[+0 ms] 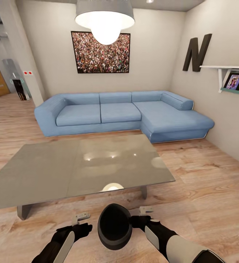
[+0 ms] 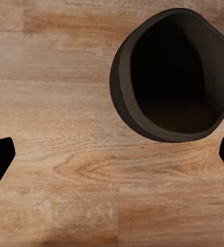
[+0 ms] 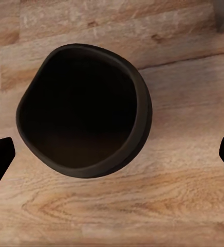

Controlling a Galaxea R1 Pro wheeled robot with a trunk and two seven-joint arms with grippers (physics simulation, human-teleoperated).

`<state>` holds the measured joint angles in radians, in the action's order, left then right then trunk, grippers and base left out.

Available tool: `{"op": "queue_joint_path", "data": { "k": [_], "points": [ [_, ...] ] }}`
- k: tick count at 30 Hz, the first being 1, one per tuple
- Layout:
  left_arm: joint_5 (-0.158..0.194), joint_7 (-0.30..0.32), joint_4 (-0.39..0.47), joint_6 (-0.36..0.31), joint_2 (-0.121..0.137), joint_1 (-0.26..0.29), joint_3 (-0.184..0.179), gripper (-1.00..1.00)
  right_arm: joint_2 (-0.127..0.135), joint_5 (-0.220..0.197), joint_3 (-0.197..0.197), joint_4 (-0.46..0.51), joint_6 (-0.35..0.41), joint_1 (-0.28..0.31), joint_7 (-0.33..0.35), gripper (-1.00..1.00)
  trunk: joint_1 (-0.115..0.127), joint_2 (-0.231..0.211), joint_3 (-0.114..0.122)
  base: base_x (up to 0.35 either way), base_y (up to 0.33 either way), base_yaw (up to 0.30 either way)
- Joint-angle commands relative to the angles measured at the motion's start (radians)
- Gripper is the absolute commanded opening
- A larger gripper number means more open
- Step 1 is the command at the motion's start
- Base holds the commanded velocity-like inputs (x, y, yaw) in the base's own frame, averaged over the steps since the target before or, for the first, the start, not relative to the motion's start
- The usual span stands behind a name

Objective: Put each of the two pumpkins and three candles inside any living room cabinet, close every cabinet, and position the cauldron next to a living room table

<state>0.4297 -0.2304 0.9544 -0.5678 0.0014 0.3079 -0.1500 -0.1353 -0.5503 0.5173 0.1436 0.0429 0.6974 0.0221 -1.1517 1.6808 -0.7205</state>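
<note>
The cauldron [image 1: 114,226] sits on the floor at lower centre, just before the table [image 1: 42,171]; both grippers, left [image 1: 81,217] and right [image 1: 146,210], flank it with fingers spread, pinching nothing, probably having set it there.

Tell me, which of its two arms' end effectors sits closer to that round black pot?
The right end effector, almost touching the matte black cauldron; the left end effector stands clearly apart.

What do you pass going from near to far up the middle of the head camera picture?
Cauldron on the floor, then coffee table, then blue sofa, then the framed picture on the back wall.
</note>
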Motion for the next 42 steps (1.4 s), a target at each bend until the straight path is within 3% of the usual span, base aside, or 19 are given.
{"op": "queue_joint_path", "data": {
  "k": [1,18,22,26,27,33,42],
  "points": [
    [0.011,-0.009,0.001,-0.003,0.0,0.0,-0.002,1.0,0.0,-0.005,0.004,0.001,0.003,0.001,0.001,1.0,0.004,-0.007,0.002,-0.006,0.001,0.0],
    [0.012,-0.014,-0.001,-0.001,0.003,0.001,-0.002,1.0,0.0,-0.007,0.002,0.001,0.001,0.001,-0.003,1.0,0.069,-0.126,0.056,0.0,0.0,0.0],
    [0.014,-0.087,-0.002,-0.002,-0.001,0.001,-0.002,1.0,0.0,-0.009,-0.002,0.0,0.007,0.001,-0.017,1.0,0.085,-0.154,0.068,0.0,0.0,0.0],
    [0.016,-0.145,-0.002,-0.001,-0.004,0.001,-0.002,1.0,-0.001,-0.011,-0.004,0.0,0.015,0.001,-0.067,1.0,0.1,-0.182,0.081,-0.116,0.037,0.0],
    [0.017,-0.16,-0.002,-0.001,-0.004,0.001,-0.002,1.0,-0.001,-0.011,-0.005,0.0,0.028,0.001,-0.142,1.0,0.104,-0.189,0.084,-0.204,0.062,0.0],
    [0.021,-0.165,-0.043,-0.002,-0.003,0.033,-0.002,1.0,-0.001,-0.01,-0.005,0.001,0.039,0.001,-0.305,1.0,0.127,-0.231,0.103,-0.058,0.017,0.0],
    [0.02,-0.166,-0.069,-0.001,-0.007,0.048,-0.002,1.0,-0.002,-0.01,-0.005,0.001,0.038,0.001,-0.339,1.0,0.161,-0.294,0.131,-0.003,0.001,0.0]
  ]
}}
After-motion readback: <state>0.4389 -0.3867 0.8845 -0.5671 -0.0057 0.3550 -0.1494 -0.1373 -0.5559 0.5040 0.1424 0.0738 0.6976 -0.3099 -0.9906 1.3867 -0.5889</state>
